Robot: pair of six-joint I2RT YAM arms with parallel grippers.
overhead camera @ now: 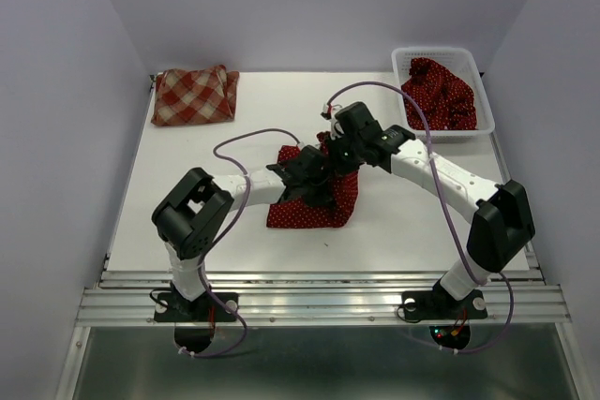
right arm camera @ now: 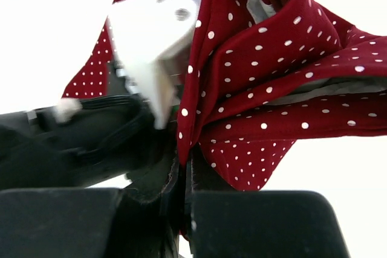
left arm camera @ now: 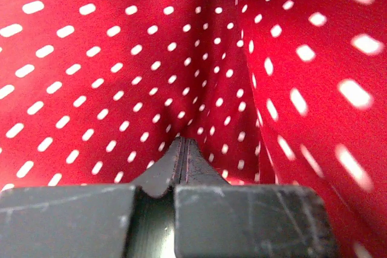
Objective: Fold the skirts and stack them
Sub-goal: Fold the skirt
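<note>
A dark red dotted skirt (overhead camera: 319,208) lies in the middle of the table, bunched up where both grippers meet over its right half. My left gripper (overhead camera: 314,175) is shut, and the cloth (left arm camera: 121,70) fills its wrist view with a crease running up from the pinched tips (left arm camera: 183,143). My right gripper (overhead camera: 339,152) is shut on a raised fold of the same skirt (right arm camera: 272,64), which hangs down into the jaws (right arm camera: 186,161). A red-and-cream checked skirt (overhead camera: 194,96) lies folded at the back left. A second dotted skirt (overhead camera: 439,91) sits crumpled in the basket.
The white mesh basket (overhead camera: 475,67) stands at the back right corner. The left arm's white wrist part (right arm camera: 160,34) is close in front of the right gripper. White walls enclose the table on three sides. The arm bases stand at the near edge.
</note>
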